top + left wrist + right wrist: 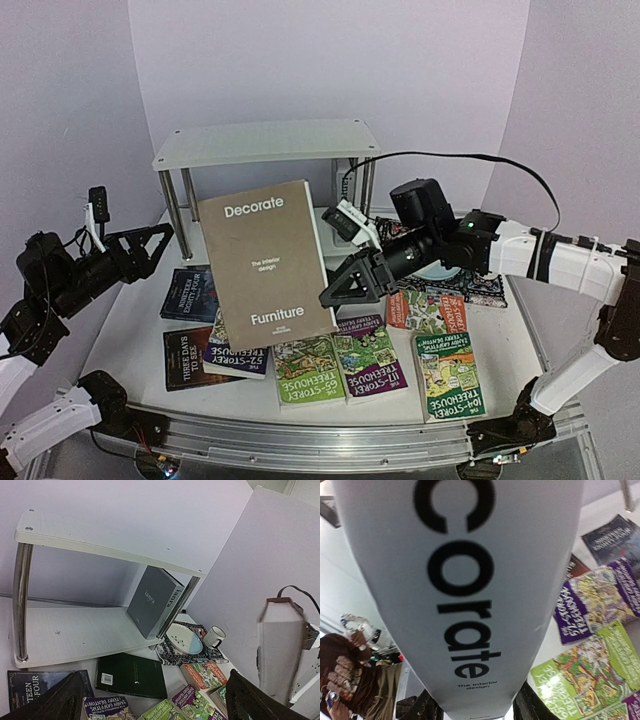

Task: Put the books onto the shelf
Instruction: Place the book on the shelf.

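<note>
Top external view: right end effector [335,290] grips the brown "Decorate" book [265,265] near upright, just before the shelf [265,143]; left end effector [160,250] gapes empty left of the shelf. Best slide it vertically onto the shelf's lower board, clear of the grey "ianra" book [150,602].

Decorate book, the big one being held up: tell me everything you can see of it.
The Decorate book is a large volume with a matte brown cover and white lettering: Decorate, The interior design, Furniture. A white spine shows along its right side. The right wrist view shows a pale face with black lettering. It stands nearly upright, slightly tilted, before the shelf, over the flat paperbacks. The right hand clamps its right edge; whether its bottom touches them is unclear.
</note>
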`<action>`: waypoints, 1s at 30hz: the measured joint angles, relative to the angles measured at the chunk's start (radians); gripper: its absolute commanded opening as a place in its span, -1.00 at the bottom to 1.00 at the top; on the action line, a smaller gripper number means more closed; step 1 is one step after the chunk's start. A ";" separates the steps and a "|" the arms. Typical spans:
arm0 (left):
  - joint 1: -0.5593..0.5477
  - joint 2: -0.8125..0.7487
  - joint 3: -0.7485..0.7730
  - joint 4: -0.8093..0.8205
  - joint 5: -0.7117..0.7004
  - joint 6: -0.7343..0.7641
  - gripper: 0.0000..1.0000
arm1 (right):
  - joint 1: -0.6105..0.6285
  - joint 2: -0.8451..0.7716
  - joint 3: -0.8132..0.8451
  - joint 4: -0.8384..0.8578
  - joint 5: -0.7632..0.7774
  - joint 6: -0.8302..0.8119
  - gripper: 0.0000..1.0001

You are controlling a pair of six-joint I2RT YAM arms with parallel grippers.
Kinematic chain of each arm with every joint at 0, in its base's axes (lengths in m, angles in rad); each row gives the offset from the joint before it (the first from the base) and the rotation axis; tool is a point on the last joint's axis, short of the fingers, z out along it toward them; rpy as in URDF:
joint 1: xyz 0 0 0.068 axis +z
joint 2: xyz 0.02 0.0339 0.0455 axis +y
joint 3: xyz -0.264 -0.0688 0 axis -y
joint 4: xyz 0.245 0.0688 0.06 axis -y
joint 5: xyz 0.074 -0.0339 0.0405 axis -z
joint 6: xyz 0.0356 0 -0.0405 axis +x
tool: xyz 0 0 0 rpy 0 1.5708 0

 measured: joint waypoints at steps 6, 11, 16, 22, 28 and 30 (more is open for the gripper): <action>0.000 0.008 0.000 0.000 0.007 0.000 0.99 | -0.001 0.018 -0.010 -0.080 0.358 -0.075 -0.48; 0.000 0.019 0.001 0.000 0.008 0.000 0.99 | -0.001 0.018 -0.084 -0.074 0.667 -0.119 -0.45; 0.000 0.079 0.017 0.001 0.026 -0.001 0.99 | -0.002 0.066 -0.118 -0.049 0.902 -0.141 -0.46; 0.000 0.124 0.026 0.012 0.049 -0.002 0.99 | -0.003 0.133 -0.126 0.068 1.060 -0.137 -0.48; 0.000 0.131 0.027 0.020 0.061 -0.004 0.99 | -0.003 0.136 -0.149 0.221 1.160 -0.109 -0.47; 0.000 0.131 0.027 0.023 0.066 -0.005 0.99 | -0.003 0.137 -0.150 0.260 1.184 -0.103 -0.48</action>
